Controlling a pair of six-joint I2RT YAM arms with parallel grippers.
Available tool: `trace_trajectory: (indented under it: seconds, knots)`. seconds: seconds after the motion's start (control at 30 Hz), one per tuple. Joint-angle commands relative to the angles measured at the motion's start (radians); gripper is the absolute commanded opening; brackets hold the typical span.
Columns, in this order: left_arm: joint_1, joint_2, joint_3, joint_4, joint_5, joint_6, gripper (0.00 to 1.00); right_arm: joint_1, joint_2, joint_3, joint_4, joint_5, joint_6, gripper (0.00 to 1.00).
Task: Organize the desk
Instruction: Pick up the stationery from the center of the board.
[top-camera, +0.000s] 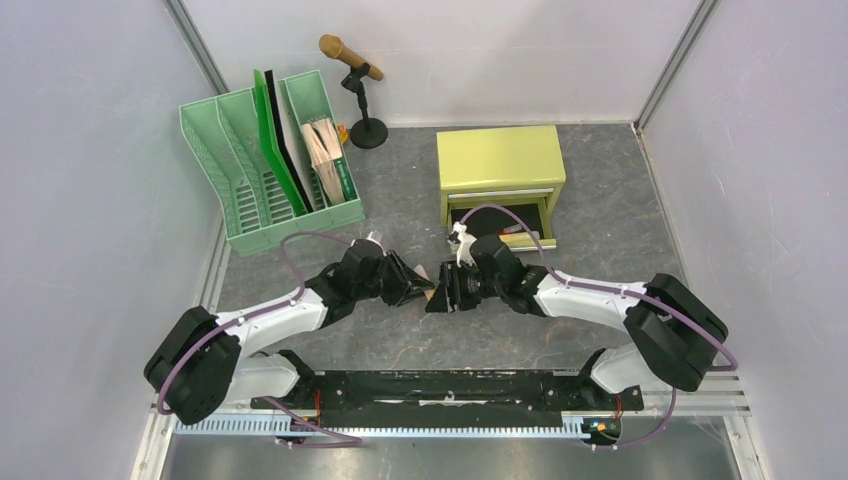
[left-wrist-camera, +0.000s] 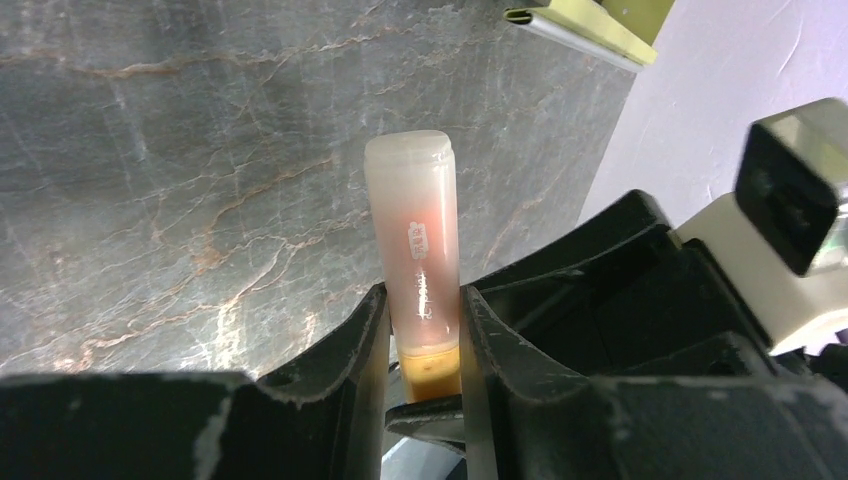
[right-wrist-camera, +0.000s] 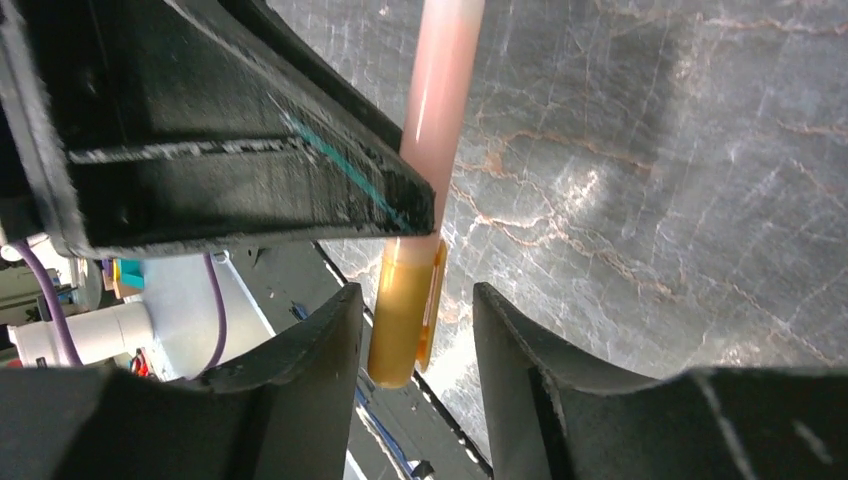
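Top external: I'm seeing the desk (top-camera: 400, 190) partly sorted, with papers in the green rack (top-camera: 262, 180), the cabinet (top-camera: 498, 160) drawer hanging open and both arms meeting mid-desk. Left wrist: left gripper (left-wrist-camera: 423, 300) is pinching a pink-and-orange pen (left-wrist-camera: 415, 240) above the tabletop. Right wrist: right gripper (right-wrist-camera: 415, 295) is straddling the pen's orange end with jaws partly spread and not clamping, so I'm judging the handover unfinished.

- Left arm (top-camera: 285, 315): white link shells, black joint housings, bulky black shoulder block.
- Right arm (top-camera: 595, 298): same white-and-black build.
- Purple cable (top-camera: 285, 250) loops along each arm.
- Left end effector (left-wrist-camera: 424, 305): matte black fingers, edges scuffed pale.
- Right end effector (right-wrist-camera: 417, 300): thick black curved fingers.
- Black base plate (top-camera: 440, 385) joins both arms; red wires (top-camera: 318, 400) at its ends.
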Motion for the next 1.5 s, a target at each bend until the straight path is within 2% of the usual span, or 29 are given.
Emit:
trace_trajectory:
  seconds: [0.0,0.07,0.23,0.37,0.43,0.5,0.53,0.57,0.87,1.07,1.2,1.3,1.47]
  knots:
    - [-0.007,-0.033,-0.033,0.043,-0.001,-0.037,0.02,0.003,0.026,0.069,0.03,-0.012,-0.012,0.46]
    - [-0.007,-0.039,-0.039,0.044,-0.003,-0.039,0.02,0.003,0.032,0.076,0.028,-0.016,-0.017,0.39]
    - [-0.007,-0.045,-0.055,0.045,-0.012,-0.042,0.02,0.003,0.043,0.087,0.016,-0.021,-0.03,0.12]
    - [-0.007,-0.047,-0.057,0.045,-0.016,-0.043,0.03,-0.001,0.043,0.095,-0.005,-0.018,-0.047,0.01]
    - [-0.007,-0.046,-0.056,0.045,-0.018,-0.04,0.12,-0.006,0.04,0.099,-0.013,-0.015,-0.055,0.0]
    - [-0.007,-0.046,-0.053,0.045,-0.019,-0.027,0.32,-0.014,0.039,0.101,-0.023,-0.013,-0.062,0.0]
    - [-0.007,-0.044,-0.051,0.045,-0.017,-0.021,0.51,-0.02,0.038,0.101,-0.028,-0.014,-0.065,0.0]
    - [-0.007,-0.043,-0.052,0.042,-0.019,-0.017,0.98,-0.025,0.038,0.101,-0.032,-0.015,-0.068,0.0]
    - [-0.006,-0.07,-0.046,-0.012,-0.051,0.007,1.0,-0.099,-0.008,0.075,-0.074,-0.017,-0.112,0.0]
    - [0.002,-0.165,0.086,-0.32,-0.221,0.231,1.0,-0.185,-0.073,0.056,-0.138,-0.004,-0.158,0.0]
    - [0.002,-0.231,0.172,-0.452,-0.337,0.417,1.0,-0.263,-0.119,0.037,-0.17,-0.003,-0.184,0.0]
    - [0.002,-0.277,0.214,-0.519,-0.427,0.506,1.0,-0.323,-0.16,0.022,-0.183,0.006,-0.191,0.0]
    - [0.002,-0.358,0.186,-0.53,-0.516,0.584,1.0,-0.382,-0.214,0.016,-0.189,0.039,-0.203,0.0]
